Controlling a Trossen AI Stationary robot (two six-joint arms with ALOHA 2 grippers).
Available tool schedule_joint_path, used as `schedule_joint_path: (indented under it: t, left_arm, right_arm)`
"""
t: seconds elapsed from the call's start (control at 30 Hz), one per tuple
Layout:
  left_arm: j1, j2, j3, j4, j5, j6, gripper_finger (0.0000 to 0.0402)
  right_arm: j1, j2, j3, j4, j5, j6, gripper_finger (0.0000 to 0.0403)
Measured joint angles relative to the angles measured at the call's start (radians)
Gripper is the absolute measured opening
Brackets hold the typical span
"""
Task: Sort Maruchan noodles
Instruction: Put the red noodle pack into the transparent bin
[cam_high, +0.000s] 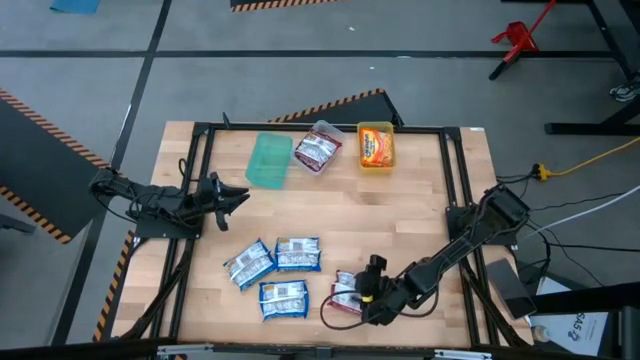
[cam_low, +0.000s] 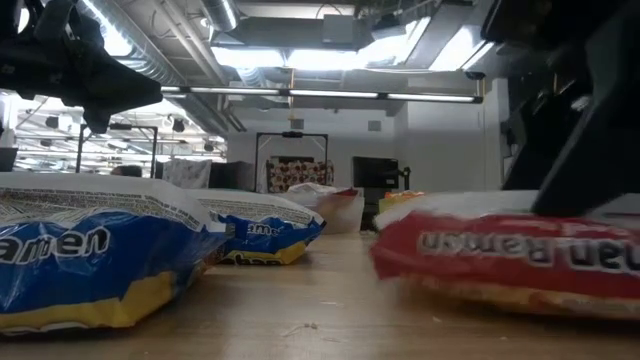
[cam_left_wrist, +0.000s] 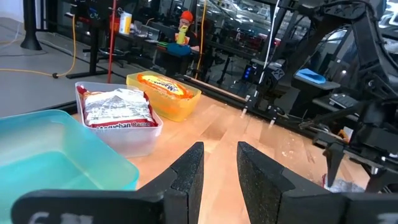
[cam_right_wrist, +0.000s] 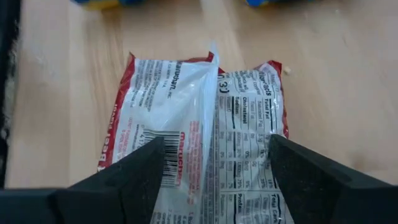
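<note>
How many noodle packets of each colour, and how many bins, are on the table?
Blue packets: 3, loose near the front.
Red packets: 2, one in the clear bin, one under the right gripper.
Orange packets: 1, in the yellow bin.
Bins: 3, counting the green bin.
Total: 9.

The red packet (cam_right_wrist: 199, 130) lies back-side up: "maruchan" runs in red beside its barcode, next to nutrition print too small to read. The packet in the clear bin (cam_left_wrist: 118, 109) reads "Maruchan Ramen". The near red packet's (cam_low: 510, 262) lettering shows "Ramen" upside down.
</note>
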Motion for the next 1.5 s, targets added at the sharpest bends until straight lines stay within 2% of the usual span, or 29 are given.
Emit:
schedule_joint_path:
  t: [0.13, 0.23, 0.73, 0.87, 1.07, 1.2, 1.3, 1.37, 1.5]
  left_arm:
    - [0.0, 0.0, 0.0, 0.0, 0.0, 0.002, 0.009]
    - [0.0, 0.0, 0.0, 0.0, 0.0, 0.004, 0.009]
    - [0.0, 0.0, 0.0, 0.0, 0.002, -0.001, 0.009]
    - [0.0, 0.0, 0.0, 0.0, -0.001, 0.004, 0.009]
    - [0.0, 0.0, 0.0, 0.0, -0.004, 0.008, 0.009]
    - [0.0, 0.0, 0.0, 0.0, -0.007, 0.023, 0.009]
    - [0.0, 0.0, 0.0, 0.0, -0.008, 0.026, 0.009]
    - [0.0, 0.0, 0.0, 0.0, -0.008, 0.026, 0.009]
    - [0.0, 0.0, 0.0, 0.0, -0.008, 0.027, 0.009]
  right_arm:
    - [0.001, 0.029, 0.005, 0.017, -0.032, 0.025, 0.0272]
    - [0.0, 0.03, 0.006, -0.001, -0.035, 0.028, 0.0253]
    - [-0.001, 0.032, 0.006, -0.08, 0.042, -0.017, 0.0011]
    - [-0.004, 0.026, 0.007, -0.096, 0.11, -0.039, 0.0009]
    - [-0.083, -0.024, -0.001, -0.277, 0.204, -0.086, 0.0004]
    - [-0.139, -0.096, 0.0, -0.414, 0.312, -0.104, 0.0001]
    - [-0.174, -0.138, 0.0, -0.453, 0.359, -0.113, 0.0004]
    - [-0.185, -0.167, 0.001, -0.451, 0.366, -0.106, 0.0008]
    - [-0.168, -0.213, 0.002, -0.413, 0.304, -0.051, 0.003]
